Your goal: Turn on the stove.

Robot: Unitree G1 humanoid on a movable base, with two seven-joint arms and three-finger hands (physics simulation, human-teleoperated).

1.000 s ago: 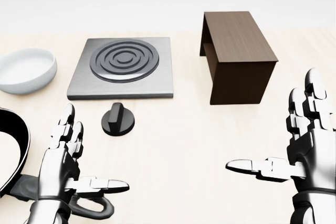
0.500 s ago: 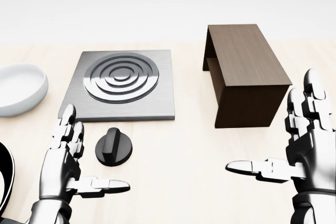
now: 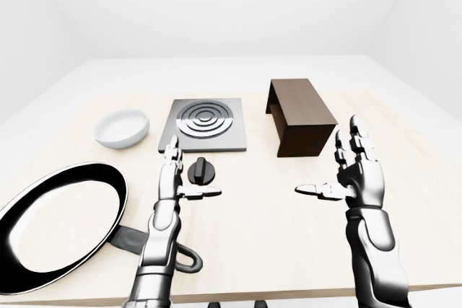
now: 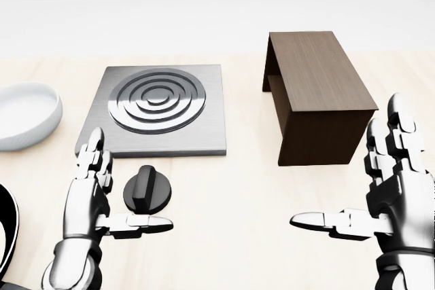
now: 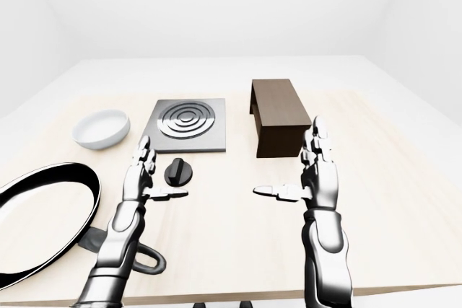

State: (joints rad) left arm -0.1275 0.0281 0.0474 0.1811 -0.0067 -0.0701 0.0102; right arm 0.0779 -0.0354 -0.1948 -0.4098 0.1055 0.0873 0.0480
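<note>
The stove, a grey square plate point(image 4: 204, 134) with a ringed burner point(image 4: 158, 103), lies at the upper left of the head view. Its black round knob point(image 4: 147, 191) sits on the table just below the plate. My left hand point(image 4: 126, 185) is open right beside the knob: its fingers point(image 4: 94, 157) stand upright to the knob's left and its thumb point(image 4: 143, 223) stretches under it, not closed round it. My right hand point(image 4: 346, 164) is open and empty at the lower right, thumb pointing left.
A dark wooden open-sided box point(image 4: 316, 96) stands to the right of the stove, above my right hand. A white bowl point(image 4: 24, 115) sits left of the stove. A large black frying pan point(image 3: 58, 221) with its handle point(image 3: 155, 247) lies under my left forearm.
The camera first shifted, sliding the whole scene down. Then my left hand moved up and right to the knob, its thumb now under it. The right hand sank slightly.
</note>
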